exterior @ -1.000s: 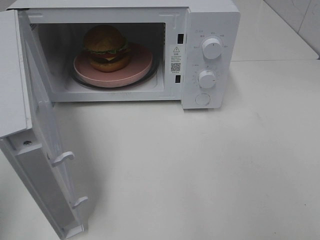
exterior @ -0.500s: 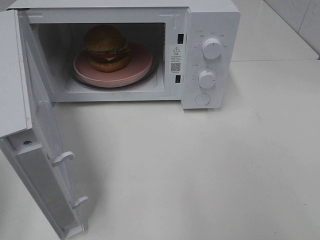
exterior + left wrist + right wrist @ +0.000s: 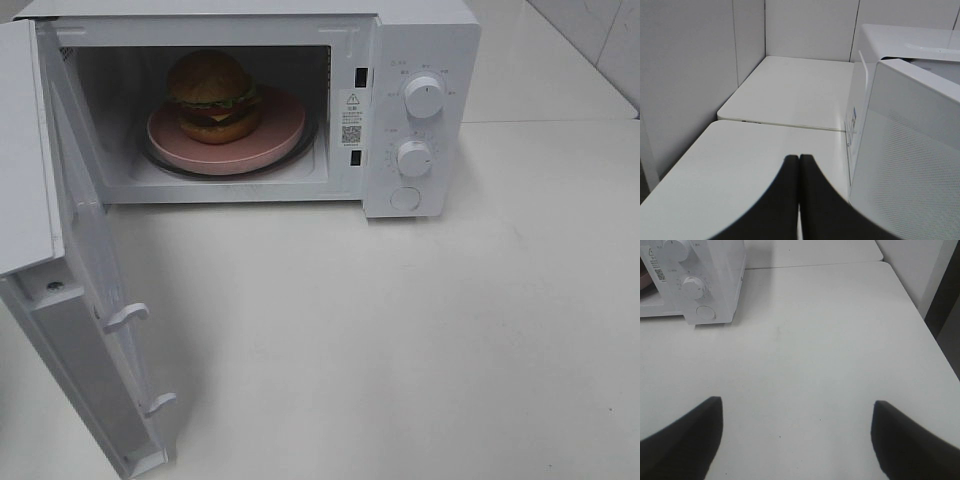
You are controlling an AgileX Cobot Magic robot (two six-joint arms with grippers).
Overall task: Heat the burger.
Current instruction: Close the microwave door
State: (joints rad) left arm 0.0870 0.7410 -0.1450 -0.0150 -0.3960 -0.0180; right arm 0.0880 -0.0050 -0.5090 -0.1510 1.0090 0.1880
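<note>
Ext high: the burger (image 3: 212,95) is sitting on a pink plate (image 3: 283,135) inside the microwave (image 3: 420,40), its door (image 3: 90,300) hanging wide open. L wrist: left gripper (image 3: 799,161) is hovering beside the microwave, fingers pressed together, holding nothing. R wrist: right gripper (image 3: 796,404) is hanging spread wide, empty, over the table (image 3: 815,340) in front of the microwave.

The microwave (image 3: 420,50) has a smooth white casing with a soft satin sheen, and its upper knob (image 3: 424,97) looks like moulded white plastic. Inside the microwave, the burger (image 3: 208,75) has a faintly glossy brown bun and sits on a matt pink plate (image 3: 285,130). The microwave's door (image 3: 910,165) carries a finely dotted, perforated-looking panel. In front of the microwave, the surface (image 3: 400,340) is white, smooth and dimly reflective. The left pincer (image 3: 799,157) and right pincer (image 3: 796,401) have matt black fingers, plastic or rubber.
</note>
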